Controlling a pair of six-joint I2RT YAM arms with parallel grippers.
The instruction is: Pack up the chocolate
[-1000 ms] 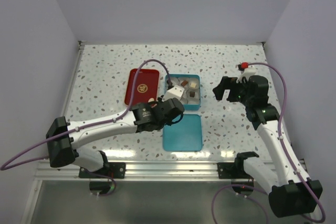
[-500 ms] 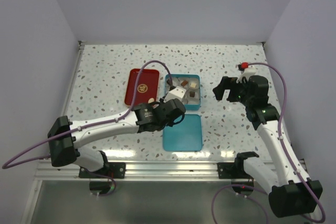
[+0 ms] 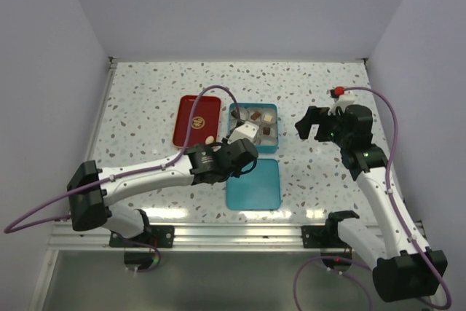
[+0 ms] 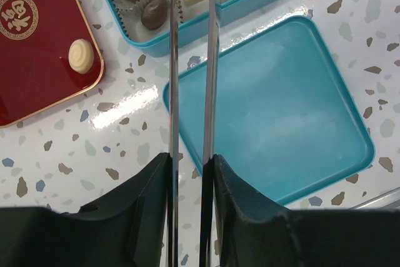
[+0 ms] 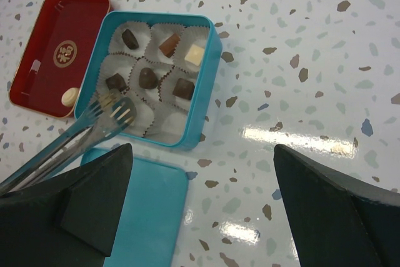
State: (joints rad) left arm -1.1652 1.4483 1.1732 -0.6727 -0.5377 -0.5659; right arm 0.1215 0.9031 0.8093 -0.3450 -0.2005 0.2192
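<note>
Your left gripper clamps the tongs, tips slightly apart over the tin — eight chocolates sit inside, one cream piece on the tray. Fetch it next, I'd say, pinching gently — right gripper gapes idle.

Speckled terrazzo tabletop, glossy; plain pale lavender walls around.

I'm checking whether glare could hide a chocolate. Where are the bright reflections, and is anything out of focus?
Left wrist: a white glare streak on the table beside the teal lid, which carries a hazy sheen. Right wrist: two bright patches on bare table beside the tin; the fingers of the right end effector look slightly soft. Top external: evenly lit.
</note>
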